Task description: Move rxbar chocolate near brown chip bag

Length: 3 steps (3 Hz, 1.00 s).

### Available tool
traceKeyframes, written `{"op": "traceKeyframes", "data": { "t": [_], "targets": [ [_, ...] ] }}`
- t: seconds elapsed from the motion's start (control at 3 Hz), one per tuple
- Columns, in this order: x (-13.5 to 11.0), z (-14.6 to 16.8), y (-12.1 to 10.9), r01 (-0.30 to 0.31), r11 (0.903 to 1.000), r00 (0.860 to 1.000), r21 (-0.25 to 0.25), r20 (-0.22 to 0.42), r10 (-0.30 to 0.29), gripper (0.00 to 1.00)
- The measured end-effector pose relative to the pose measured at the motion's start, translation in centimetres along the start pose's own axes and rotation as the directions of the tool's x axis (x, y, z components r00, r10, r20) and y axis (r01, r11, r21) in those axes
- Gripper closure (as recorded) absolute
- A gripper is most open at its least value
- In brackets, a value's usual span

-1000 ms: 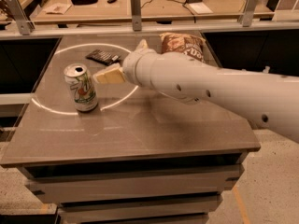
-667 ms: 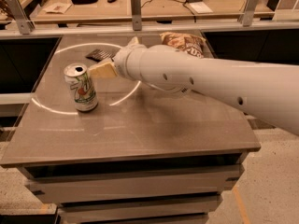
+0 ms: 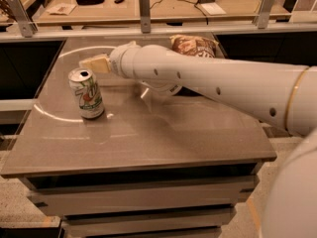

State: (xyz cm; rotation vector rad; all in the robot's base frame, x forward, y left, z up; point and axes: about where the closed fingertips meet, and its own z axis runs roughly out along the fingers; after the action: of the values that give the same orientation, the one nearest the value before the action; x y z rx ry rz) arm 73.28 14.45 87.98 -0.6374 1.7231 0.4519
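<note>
The brown chip bag [image 3: 194, 45] lies at the back right of the table, partly covered by my white arm. My gripper [image 3: 94, 64] shows as a tan tip at the back left of the table, just above the soda can. The rxbar chocolate is hidden; the gripper and arm cover the spot at the back left where a dark bar lay.
A white-green soda can [image 3: 87, 93] stands upright at the left of the grey table [image 3: 148, 138]. A pale ring of light marks the tabletop. Behind the table runs a rail with posts and a wooden bench holding cables and papers [image 3: 208, 4].
My arm has swung further toward the back left. The gripper now covers the dark bar that showed earlier. The can and bag have not moved.
</note>
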Motion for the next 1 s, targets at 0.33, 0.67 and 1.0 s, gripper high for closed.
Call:
{"op": "traceKeyframes", "data": {
  "t": [0.33,0.67,1.0],
  "targets": [
    [0.2,2.5,0.3,-0.041,0.9991,0.999,0.012,0.022,0.041,0.00],
    [0.6,4.2,0.6,-0.058,0.9983,0.998,0.012,0.026,0.057,0.00],
    [1.8,5.1,0.6,-0.070,0.9975,0.998,0.003,0.001,0.070,0.00]
  ]
}}
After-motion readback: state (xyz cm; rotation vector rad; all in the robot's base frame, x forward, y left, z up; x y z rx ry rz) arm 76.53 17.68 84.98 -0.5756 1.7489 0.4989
